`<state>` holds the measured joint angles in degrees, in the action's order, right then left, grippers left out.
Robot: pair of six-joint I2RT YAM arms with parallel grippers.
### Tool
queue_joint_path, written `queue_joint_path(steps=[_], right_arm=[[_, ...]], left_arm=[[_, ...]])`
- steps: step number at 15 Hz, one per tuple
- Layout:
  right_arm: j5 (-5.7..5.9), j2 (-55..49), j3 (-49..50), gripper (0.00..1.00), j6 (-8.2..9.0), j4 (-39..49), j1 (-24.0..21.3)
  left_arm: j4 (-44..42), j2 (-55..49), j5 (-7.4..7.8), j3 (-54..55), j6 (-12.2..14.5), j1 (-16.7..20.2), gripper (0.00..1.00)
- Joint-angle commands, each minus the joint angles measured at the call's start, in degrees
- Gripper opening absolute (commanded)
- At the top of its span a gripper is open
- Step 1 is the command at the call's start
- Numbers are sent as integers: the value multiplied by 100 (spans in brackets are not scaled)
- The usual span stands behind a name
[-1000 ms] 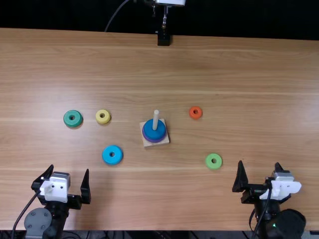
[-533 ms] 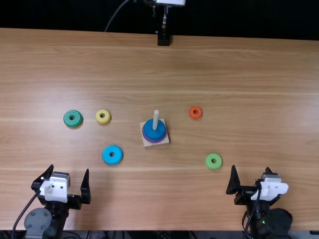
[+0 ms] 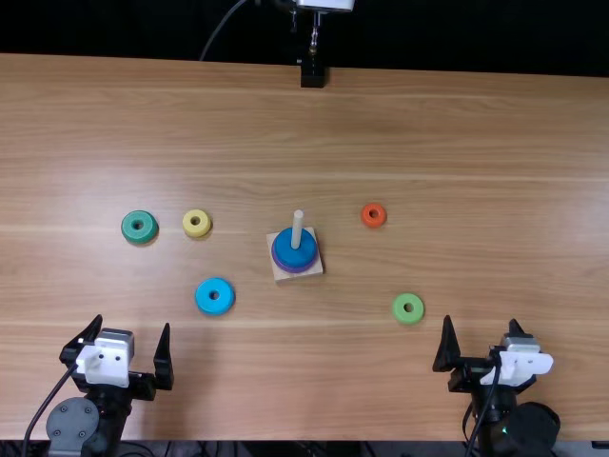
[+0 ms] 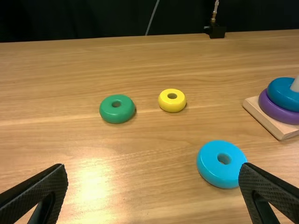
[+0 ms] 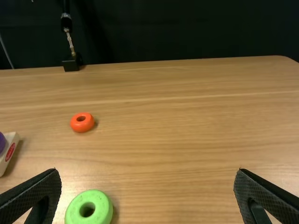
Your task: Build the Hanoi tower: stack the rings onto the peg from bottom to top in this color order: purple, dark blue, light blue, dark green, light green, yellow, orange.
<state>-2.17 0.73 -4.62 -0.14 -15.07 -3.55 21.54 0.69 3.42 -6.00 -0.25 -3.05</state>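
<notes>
My left gripper [image 3: 132,340] stands open at the near left, and my right gripper [image 3: 483,341] is open at the near right. In the left wrist view the left gripper [image 4: 153,172] holds nothing; likewise the right gripper [image 5: 147,175] in its own. The dark blue ring [image 3: 285,251] rests on the purple ring [image 3: 279,266] around the peg [image 3: 297,221]. Loose on the table lie the light blue ring [image 3: 206,302], dark green ring [image 3: 129,231], yellow ring [image 3: 188,228], orange ring [image 3: 366,221] and light green ring [image 3: 399,313], the last just left of the right gripper.
The peg's square wooden base [image 3: 273,237] sits mid-table. At the table's [image 3: 457,124] far edge is a black mount [image 3: 312,74] with a cable behind it. The light blue ring lies between the left gripper and the base.
The right arm has moved down, mostly over the first half second, with its gripper staying open. The left arm and the rings have kept still.
</notes>
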Motion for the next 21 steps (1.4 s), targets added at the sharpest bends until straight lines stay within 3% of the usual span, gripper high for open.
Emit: queue_joint_path(steps=[1, 18, 21], right_arm=[[-57, -73, 374, 100, -28, -461, -102], [-46, -73, 374, 100, -28, -461, -102], [-57, -73, 374, 100, -17, -461, -102]], left_arm=[[451, -69, 59, 600, -17, -73, 100], [388, -69, 59, 600, 46, -38, 100], [-667, 292, -5, 178, -17, -38, 100]])
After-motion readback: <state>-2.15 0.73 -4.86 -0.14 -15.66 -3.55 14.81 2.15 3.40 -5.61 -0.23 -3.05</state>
